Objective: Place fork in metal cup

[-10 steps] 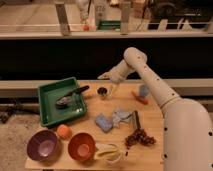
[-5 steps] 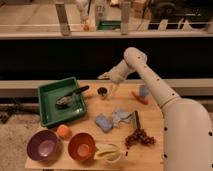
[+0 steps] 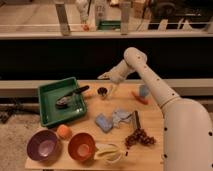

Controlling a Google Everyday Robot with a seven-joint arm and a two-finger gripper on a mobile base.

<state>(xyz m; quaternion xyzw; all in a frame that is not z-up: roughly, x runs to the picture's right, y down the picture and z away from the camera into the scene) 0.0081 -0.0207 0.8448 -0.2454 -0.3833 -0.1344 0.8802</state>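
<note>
The small dark metal cup (image 3: pixel 102 91) stands on the wooden table just right of the green tray. My gripper (image 3: pixel 111 80) hovers just above and slightly right of the cup, at the end of the white arm that reaches in from the right. A thin pale finger (image 3: pixel 113 90) hangs down from the gripper, which is open. The finger's lower end is beside the cup's right rim, outside it.
A green tray (image 3: pixel 48 112) holds a dark utensil (image 3: pixel 69 98). Along the front stand a purple bowl (image 3: pixel 44 145), an orange bowl (image 3: pixel 81 146), an orange fruit (image 3: pixel 63 131) and a banana (image 3: pixel 109 151). Blue packet (image 3: pixel 103 121), grapes (image 3: pixel 139 136) and a carrot (image 3: pixel 141 98) lie centre-right.
</note>
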